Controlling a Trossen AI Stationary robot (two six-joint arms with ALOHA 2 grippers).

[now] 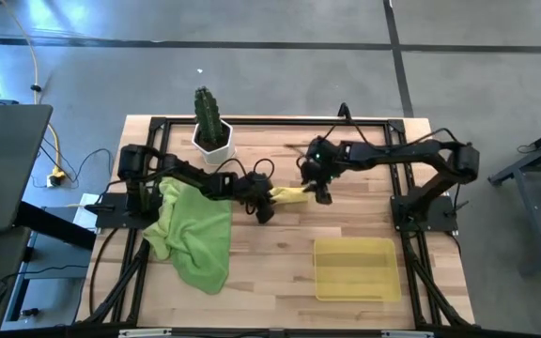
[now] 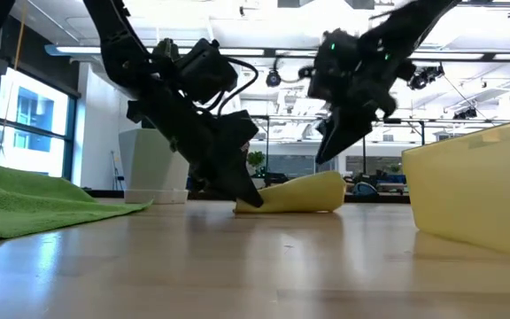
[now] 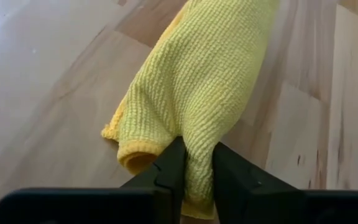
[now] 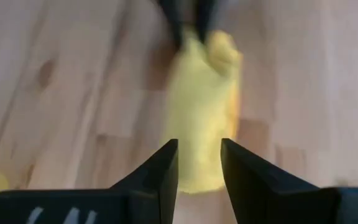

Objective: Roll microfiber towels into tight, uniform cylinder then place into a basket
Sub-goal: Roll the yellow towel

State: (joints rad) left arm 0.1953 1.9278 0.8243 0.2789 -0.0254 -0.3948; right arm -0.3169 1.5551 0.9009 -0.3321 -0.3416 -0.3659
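Here the rolled yellow towel [image 3: 210,81] is pinched at one end by the left gripper [image 3: 194,177], presumably so the roll is kept from unwinding; above its other end, the right gripper [image 4: 199,163] is held apart, nothing gripped.

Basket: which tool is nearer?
Right. The right tool hangs above the yellow towel's end, nearer the basket; the left tool pinches the far end.

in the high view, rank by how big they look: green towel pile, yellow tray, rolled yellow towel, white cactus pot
Largest to smallest:
1. crumpled lime green microfiber towels
2. shallow translucent yellow plastic basket
3. white hexagonal cactus pot
4. rolled bright yellow microfiber towel, partly hidden by both grippers, so its rank against the pot is unsure.
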